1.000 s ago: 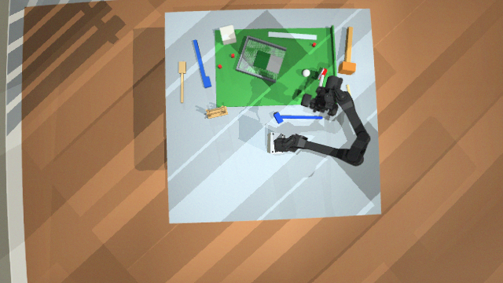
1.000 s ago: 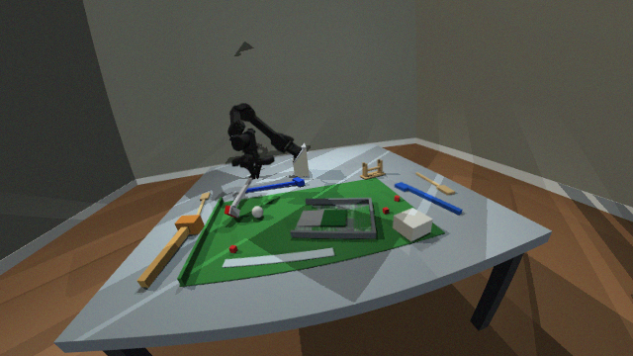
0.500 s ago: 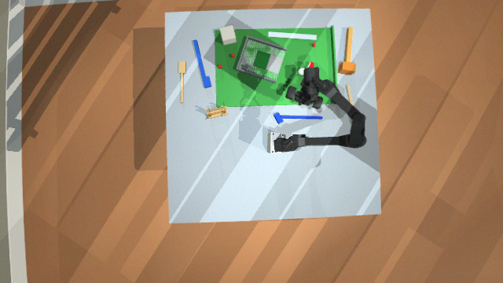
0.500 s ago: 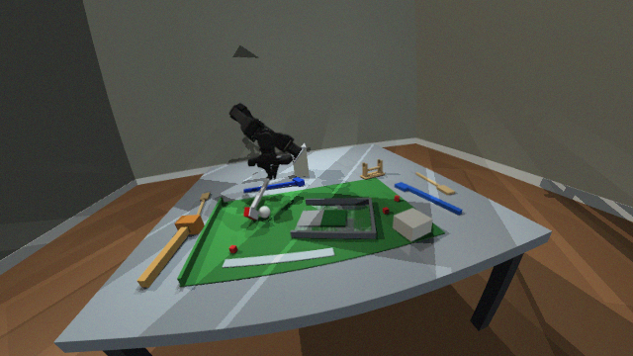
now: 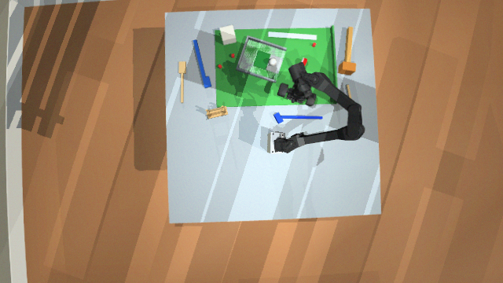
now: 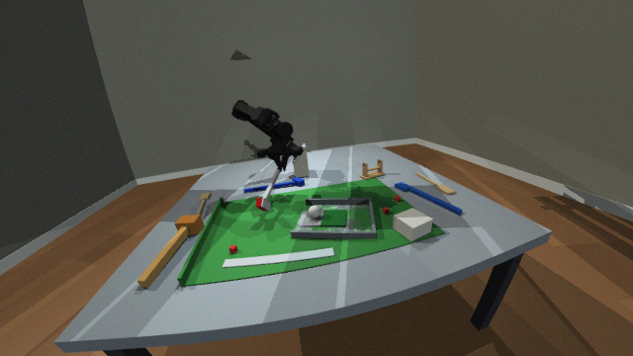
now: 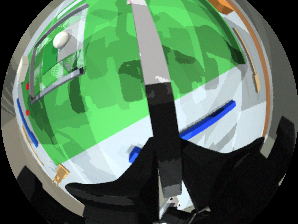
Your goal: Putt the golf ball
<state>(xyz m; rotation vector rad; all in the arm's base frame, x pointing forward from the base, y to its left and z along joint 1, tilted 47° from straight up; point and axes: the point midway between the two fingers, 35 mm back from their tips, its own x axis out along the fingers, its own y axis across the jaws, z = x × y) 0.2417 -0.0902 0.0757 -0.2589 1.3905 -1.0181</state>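
The white golf ball (image 5: 273, 61) (image 6: 315, 212) (image 7: 61, 39) is on the light grey ramp (image 5: 272, 68) (image 6: 309, 222), at the entry side of the walled frame (image 6: 373, 220). The raised green (image 5: 261, 60) (image 6: 334, 218) is the dark green patch just beyond the ball. My gripper (image 6: 281, 167) (image 7: 160, 139) is shut on the dark grip of the red putter. The putter's pale shaft (image 6: 271, 184) (image 7: 151, 57) slants down to its red and white head (image 5: 304, 61) (image 6: 262, 203), low over the mat and apart from the ball. The fingertips are hidden in the top view.
The green mat (image 5: 240, 94) (image 6: 247, 229) has a raised edge (image 6: 200, 243) behind the putter. A blue club (image 5: 302, 117) (image 6: 274, 186) lies beside the mat below the gripper. A white bar (image 6: 278, 257), a white block (image 6: 412, 224) and small red cubes are on the mat. An orange mallet (image 6: 163, 257) lies beyond the raised edge.
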